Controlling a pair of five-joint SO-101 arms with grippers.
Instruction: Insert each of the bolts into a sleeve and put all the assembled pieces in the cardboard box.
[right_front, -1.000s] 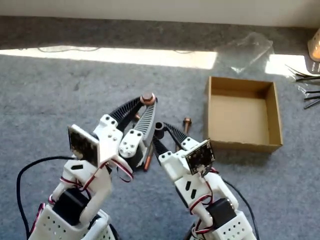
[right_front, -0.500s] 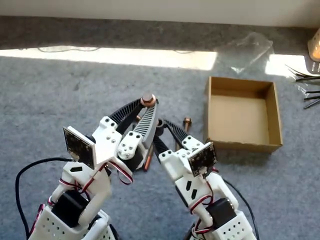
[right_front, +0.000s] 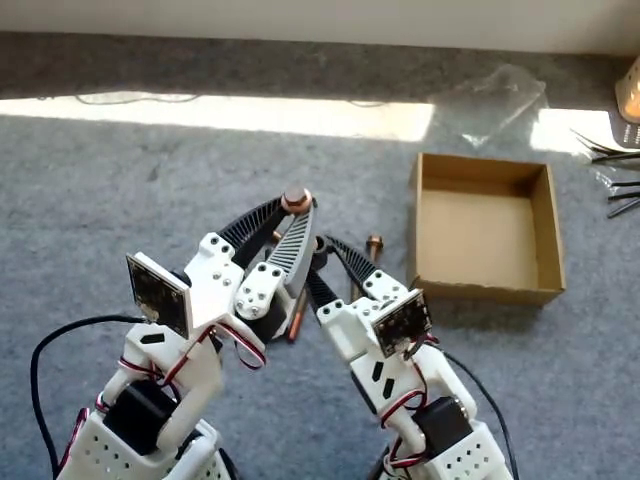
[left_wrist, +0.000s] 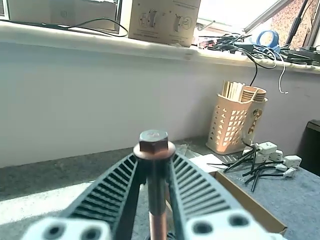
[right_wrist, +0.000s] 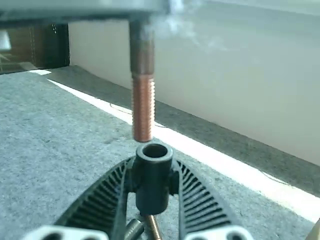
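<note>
The copper-coloured hex-head bolt (left_wrist: 153, 145) hung upright, thread downward, clamped just under its head by the closed left tool (left_wrist: 153, 167). Its tip stood just above the mouth of the short black cylindrical sleeve (right_wrist: 151, 172), which the right tool (right_wrist: 152, 165) gripped from both sides. During the last second the right arm had brought the sleeve under the bolt, so insertion seemed ready to begin. The open brown cardboard box (right_front: 486, 290) stood near, on the grey carpeted worktop (right_front: 100, 200).

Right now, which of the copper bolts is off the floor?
The bolt clamped head-up in the left hand, poised over the sleeve. The other two rest on the carpet: one by the cardboard box, one beneath the arms.
</note>
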